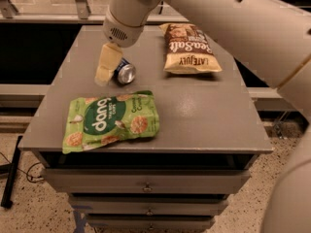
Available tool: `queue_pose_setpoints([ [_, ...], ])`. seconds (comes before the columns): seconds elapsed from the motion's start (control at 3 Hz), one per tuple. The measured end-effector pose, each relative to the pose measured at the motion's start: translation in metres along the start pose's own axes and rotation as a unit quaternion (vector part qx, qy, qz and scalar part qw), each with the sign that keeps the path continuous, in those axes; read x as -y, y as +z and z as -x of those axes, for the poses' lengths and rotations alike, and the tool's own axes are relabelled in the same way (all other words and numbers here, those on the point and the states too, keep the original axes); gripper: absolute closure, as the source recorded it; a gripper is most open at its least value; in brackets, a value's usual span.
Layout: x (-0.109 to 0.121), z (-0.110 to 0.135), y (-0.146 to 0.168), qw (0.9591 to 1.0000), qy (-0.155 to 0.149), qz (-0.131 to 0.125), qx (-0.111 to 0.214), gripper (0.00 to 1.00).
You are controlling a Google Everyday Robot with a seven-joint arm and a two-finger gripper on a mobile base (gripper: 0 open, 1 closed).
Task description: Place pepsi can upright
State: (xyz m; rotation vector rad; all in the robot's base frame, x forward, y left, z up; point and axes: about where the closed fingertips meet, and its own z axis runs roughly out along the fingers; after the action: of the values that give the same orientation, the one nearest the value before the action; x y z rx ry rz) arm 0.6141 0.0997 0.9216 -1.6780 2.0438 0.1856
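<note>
The pepsi can point(124, 73) lies on its side on the grey cabinet top point(194, 110), its silver end facing me; most of its blue body is hidden behind my gripper. My gripper point(107, 67) hangs from the white arm, pointing down, right in front of the can's left side and over it.
A green Dang snack bag point(111, 120) lies flat near the front left edge, just below the can. A brown and cream Late July chip bag point(188, 50) lies at the back right. My white arm crosses the upper right. Drawers sit under the top.
</note>
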Motion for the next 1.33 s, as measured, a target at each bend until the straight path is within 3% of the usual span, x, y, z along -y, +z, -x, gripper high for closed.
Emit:
queue_pose_setpoints([
  [0.33,0.034,0.015,0.034,0.9992,0.034,-0.015,-0.016,0.00],
  [0.67,0.058,0.014,0.054,0.9966,0.068,-0.032,-0.034,0.00],
  [1.0,0.077,0.001,0.072,0.9890,0.120,-0.059,-0.064,0.00],
  [1.33,0.085,-0.014,0.084,0.9789,0.167,-0.075,-0.092,0.00],
])
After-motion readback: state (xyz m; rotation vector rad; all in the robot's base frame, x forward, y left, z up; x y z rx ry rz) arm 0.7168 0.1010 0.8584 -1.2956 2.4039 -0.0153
